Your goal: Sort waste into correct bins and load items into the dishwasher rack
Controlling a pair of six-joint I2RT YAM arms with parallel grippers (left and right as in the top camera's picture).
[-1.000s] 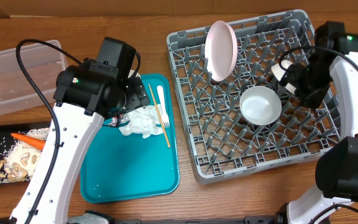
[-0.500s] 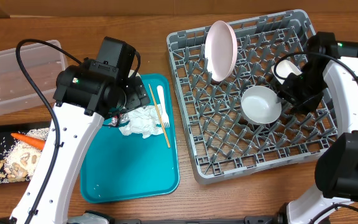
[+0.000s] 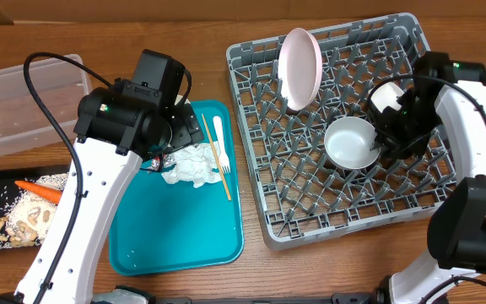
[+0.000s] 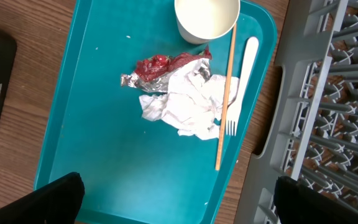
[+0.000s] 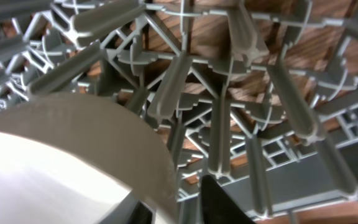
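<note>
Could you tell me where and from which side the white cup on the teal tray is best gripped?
Grip the white cup by its rim from straight above, one finger inside, one outside: it stands upright, mouth open. Choose the rim side away from the wooden stick, which runs close beside it.

— What fills the view?
— The grey rack [image 5: 222, 124], seen close. Its lattice and pegs [image 5: 173, 84] slant across, and the wooden table [image 5: 197, 25] shows through the gaps.
— And the pale curve at lower left?
— A whitish bowl [image 5: 61, 155]: its rim and inner wall, over the rack's lattice.
— Anything along the bottom edge?
— Two dark fingers [image 5: 219, 202], one on each side of the bowl's rim. I cannot tell if they touch.
</note>
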